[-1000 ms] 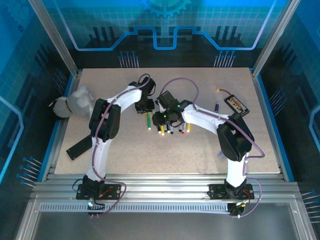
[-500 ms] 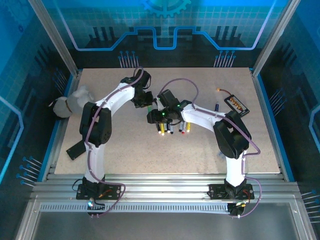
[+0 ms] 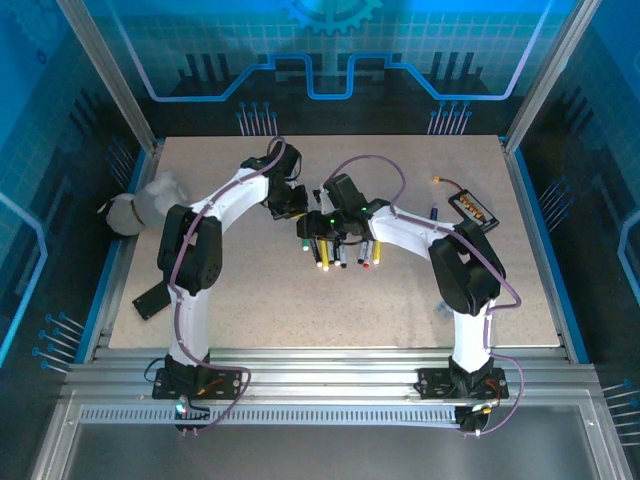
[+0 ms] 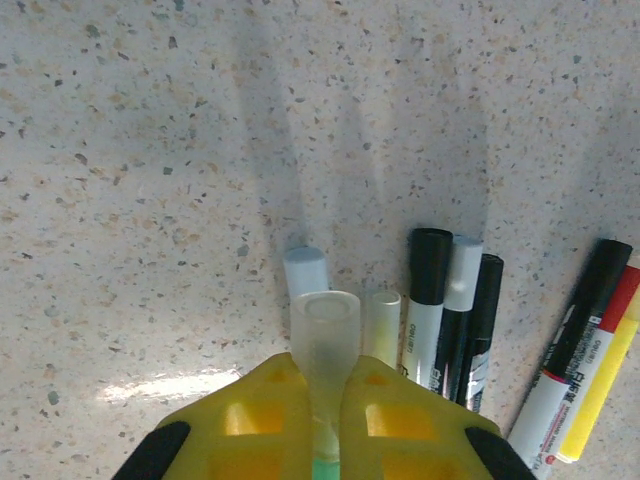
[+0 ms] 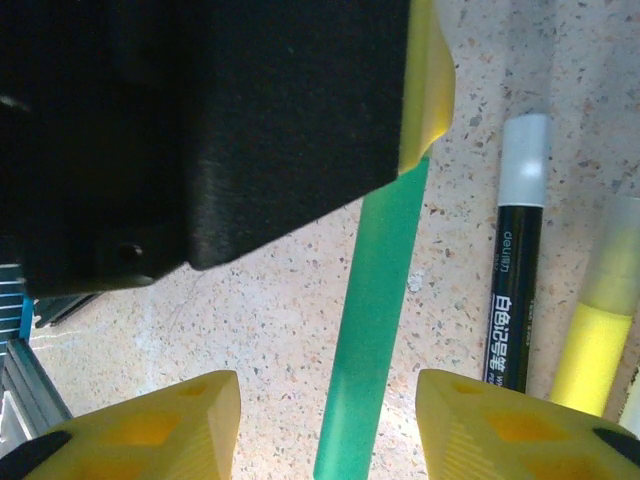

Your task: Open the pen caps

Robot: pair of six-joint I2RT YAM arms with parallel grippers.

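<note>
Left gripper pinches the clear cap of the green pen, which is held off the table. Right gripper is parted, with a finger on either side of the barrel and not touching it. The cap is still on. Beyond, the other pens lie side by side and appear capped. Judged: no cap opened yet.

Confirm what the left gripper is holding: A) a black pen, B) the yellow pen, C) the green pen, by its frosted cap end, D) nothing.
C: the left gripper has its yellow fingers pinched on the frosted cap, and the right wrist view shows the green pen running out of that grip.
</note>
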